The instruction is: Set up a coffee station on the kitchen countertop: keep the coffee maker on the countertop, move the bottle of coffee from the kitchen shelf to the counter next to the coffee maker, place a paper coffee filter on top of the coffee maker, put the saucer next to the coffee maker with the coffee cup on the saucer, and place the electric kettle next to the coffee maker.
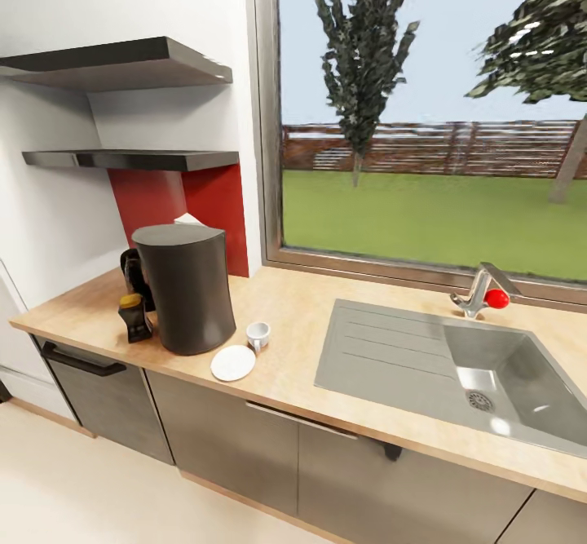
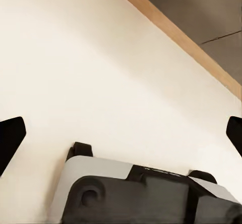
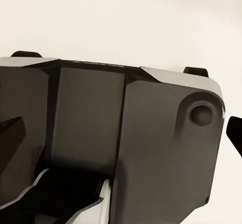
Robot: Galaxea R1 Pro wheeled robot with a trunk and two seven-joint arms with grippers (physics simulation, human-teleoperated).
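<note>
Black end effectors [image 2: 121, 133] floorward, fingertips apart.

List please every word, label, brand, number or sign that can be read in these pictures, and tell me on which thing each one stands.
None: no readable text stands on anything in these pictures.
The bottle of coffee: no legible label, too small to tell.
The dark electric kettle, the coffee cup and the saucer: plain surfaces, no marks.
The faucet by the sink: a red knob, no sign on it.
</note>
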